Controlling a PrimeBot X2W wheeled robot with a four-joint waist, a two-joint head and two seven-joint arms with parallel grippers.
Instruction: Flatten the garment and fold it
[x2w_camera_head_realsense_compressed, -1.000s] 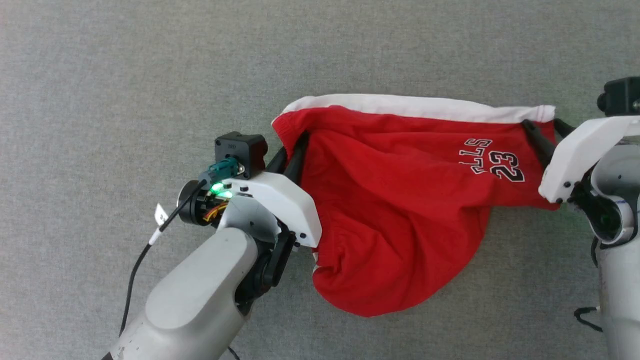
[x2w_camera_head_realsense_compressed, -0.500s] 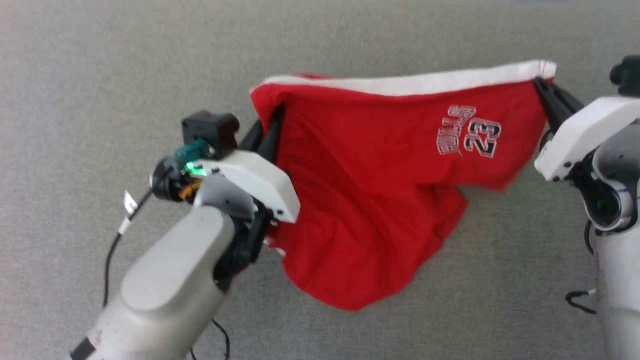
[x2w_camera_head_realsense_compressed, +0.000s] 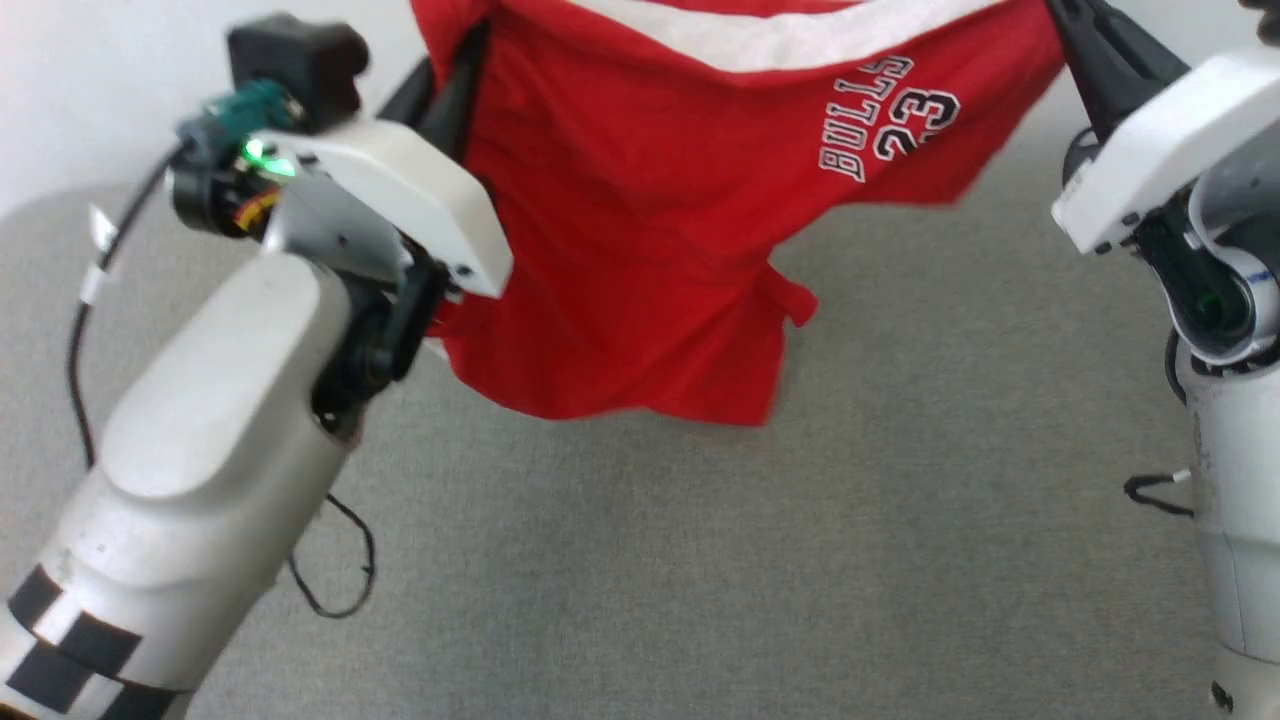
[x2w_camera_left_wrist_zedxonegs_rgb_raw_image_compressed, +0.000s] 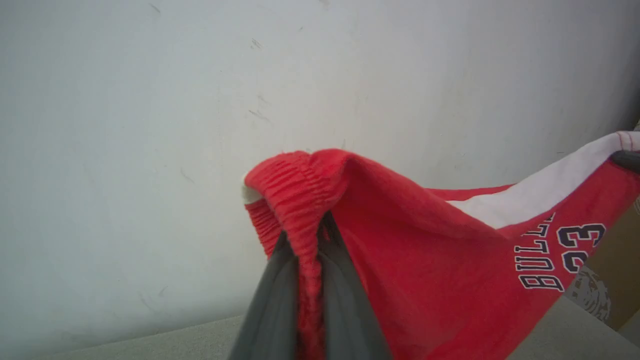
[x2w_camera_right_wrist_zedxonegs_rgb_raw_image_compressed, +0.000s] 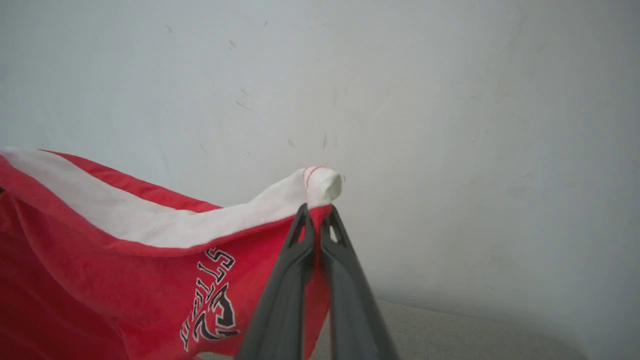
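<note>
The garment (x2w_camera_head_realsense_compressed: 650, 250), red shorts with a white side stripe and "BULLS 23" lettering, hangs in the air stretched between my two grippers. My left gripper (x2w_camera_head_realsense_compressed: 460, 65) is shut on the red elastic waistband, and the left wrist view shows the band (x2w_camera_left_wrist_zedxonegs_rgb_raw_image_compressed: 300, 190) pinched between the dark fingers (x2w_camera_left_wrist_zedxonegs_rgb_raw_image_compressed: 272, 295). My right gripper (x2w_camera_head_realsense_compressed: 1072, 28) is shut on the leg-hem corner at the white stripe (x2w_camera_right_wrist_zedxonegs_rgb_raw_image_compressed: 320, 182), its fingers (x2w_camera_right_wrist_zedxonegs_rgb_raw_image_compressed: 295, 260) pressed together. The loose lower part of the shorts droops above the grey surface (x2w_camera_head_realsense_compressed: 700, 560).
A pale wall (x2w_camera_right_wrist_zedxonegs_rgb_raw_image_compressed: 450, 100) rises close behind the grey surface. A black cable (x2w_camera_head_realsense_compressed: 330, 590) loops under my left forearm. A brown cardboard box (x2w_camera_left_wrist_zedxonegs_rgb_raw_image_compressed: 617, 270) shows at the right edge of the left wrist view.
My right gripper has shut on the hem corner. Both arms have raised the garment off the grey surface, and it now hangs between them. The head camera's picture has shifted too.
</note>
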